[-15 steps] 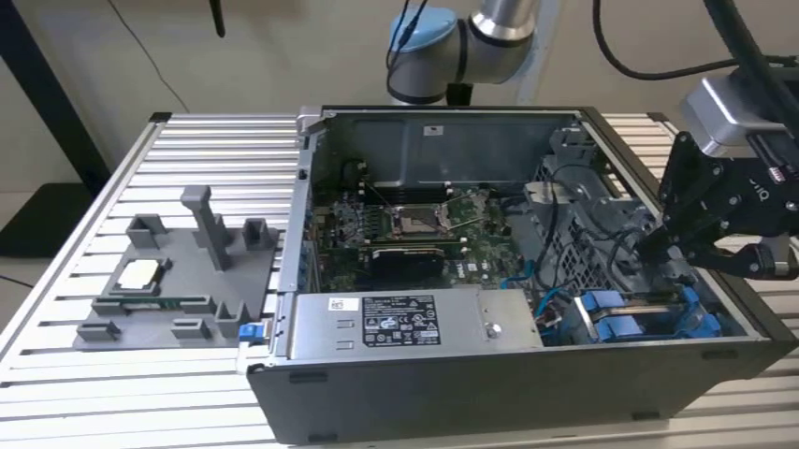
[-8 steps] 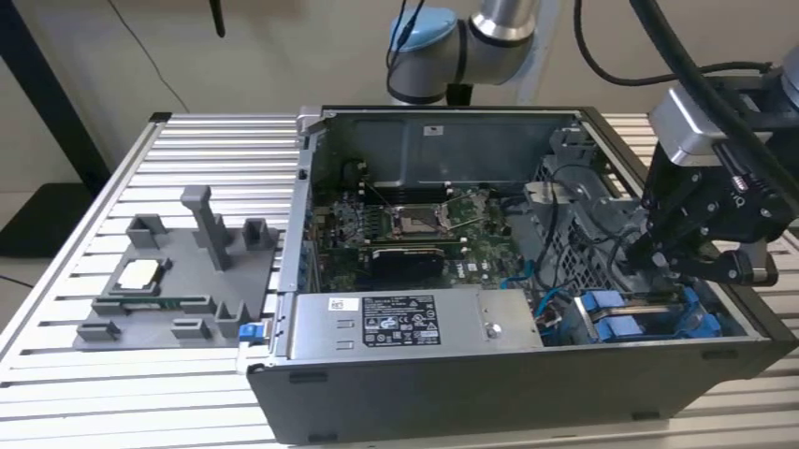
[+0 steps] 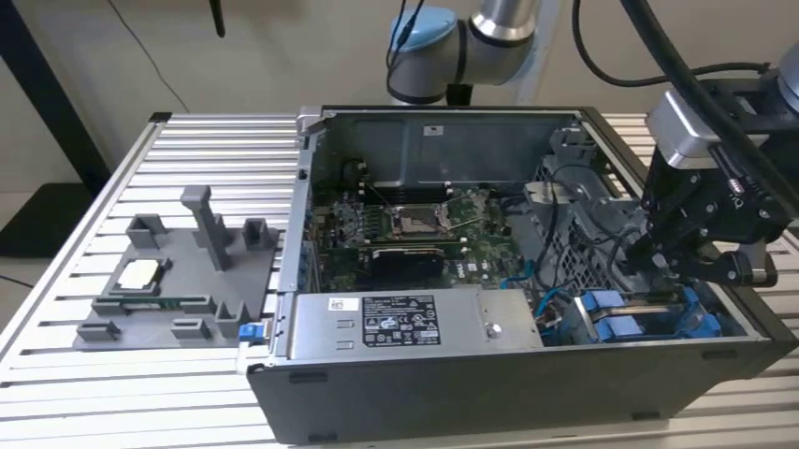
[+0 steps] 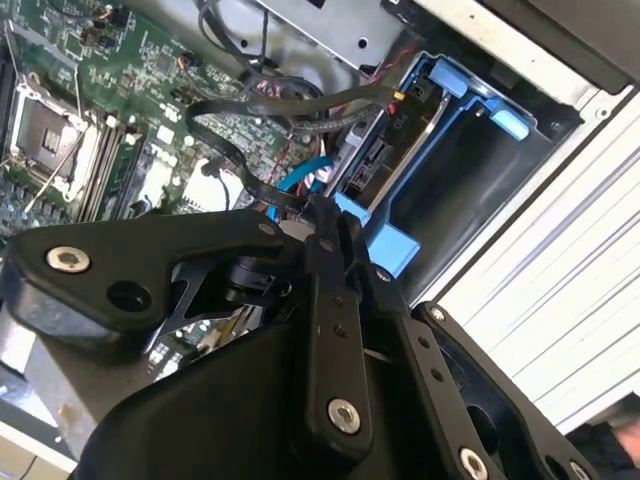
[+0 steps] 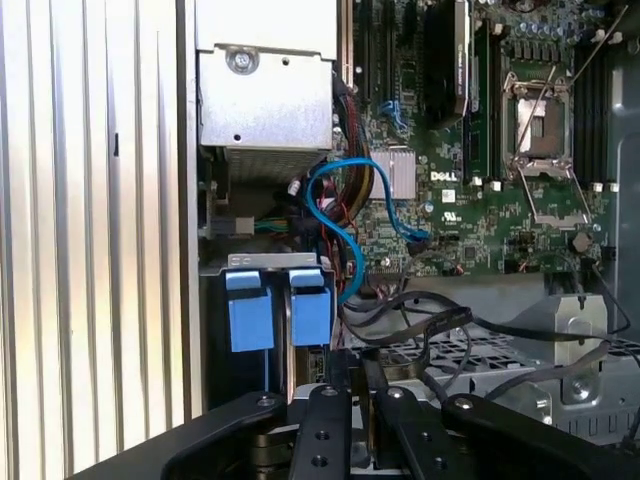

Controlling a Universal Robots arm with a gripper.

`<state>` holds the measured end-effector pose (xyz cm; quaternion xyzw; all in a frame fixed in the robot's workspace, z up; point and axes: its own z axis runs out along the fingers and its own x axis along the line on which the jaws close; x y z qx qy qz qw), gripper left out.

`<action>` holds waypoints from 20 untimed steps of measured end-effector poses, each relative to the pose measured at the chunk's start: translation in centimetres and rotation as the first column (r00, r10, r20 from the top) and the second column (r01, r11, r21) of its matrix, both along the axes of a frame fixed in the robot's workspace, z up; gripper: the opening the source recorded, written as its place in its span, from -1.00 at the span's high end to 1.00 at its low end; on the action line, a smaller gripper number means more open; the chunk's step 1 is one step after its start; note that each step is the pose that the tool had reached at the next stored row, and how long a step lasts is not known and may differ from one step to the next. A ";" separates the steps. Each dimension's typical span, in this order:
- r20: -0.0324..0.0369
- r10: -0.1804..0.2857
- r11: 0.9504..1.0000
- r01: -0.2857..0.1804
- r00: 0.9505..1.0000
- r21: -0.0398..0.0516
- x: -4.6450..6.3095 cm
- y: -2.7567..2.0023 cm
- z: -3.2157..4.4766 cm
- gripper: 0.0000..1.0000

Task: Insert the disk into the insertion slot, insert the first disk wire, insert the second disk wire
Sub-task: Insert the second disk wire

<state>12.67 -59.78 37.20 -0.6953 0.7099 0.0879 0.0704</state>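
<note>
The disk (image 4: 392,150) lies inside the insertion slot (image 4: 470,160), its blue carrier tabs (image 5: 250,310) showing at the bay's mouth. In the exterior view the slot (image 3: 631,323) is at the case's near right corner. My gripper (image 4: 322,215) hangs just above the disk's inner end, its black fingers (image 4: 335,300) close together and shut on the end of a black flat disk wire (image 4: 235,115) that loops back over the motherboard. In the first wrist view the gripper (image 5: 358,368) is beside the blue tabs, and black wires (image 5: 420,320) curl up to it. A blue wire (image 5: 335,215) runs nearby.
The open computer case (image 3: 500,393) lies on a slatted metal table (image 3: 187,374). A grey power-supply box (image 3: 399,323) sits beside the bay, the motherboard (image 3: 413,224) behind it. A grey fixture block (image 3: 175,281) stands at the exterior view's left.
</note>
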 end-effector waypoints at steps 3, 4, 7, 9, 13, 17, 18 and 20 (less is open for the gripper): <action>0.032 0.000 1.000 0.000 0.999 0.000 0.0 0.00 -0.17 0.67; 0.042 0.000 1.000 0.000 0.999 -0.001 -0.1 0.00 -0.22 0.67; 0.058 -0.005 1.000 0.005 0.998 -0.002 -0.1 0.00 -0.49 0.67; 0.065 -0.008 1.000 0.008 0.998 -0.002 -0.1 0.01 -0.66 0.67; 0.084 -0.015 1.000 0.015 0.996 -0.001 -0.2 0.01 -0.93 0.67; 0.100 -0.031 0.999 0.032 0.995 -0.009 -0.2 0.01 -1.23 0.67; 0.103 -0.036 0.999 0.038 0.994 -0.014 -0.2 0.01 -1.29 0.67; 0.105 -0.050 0.998 0.053 0.993 -0.021 -0.2 0.00 -1.48 0.67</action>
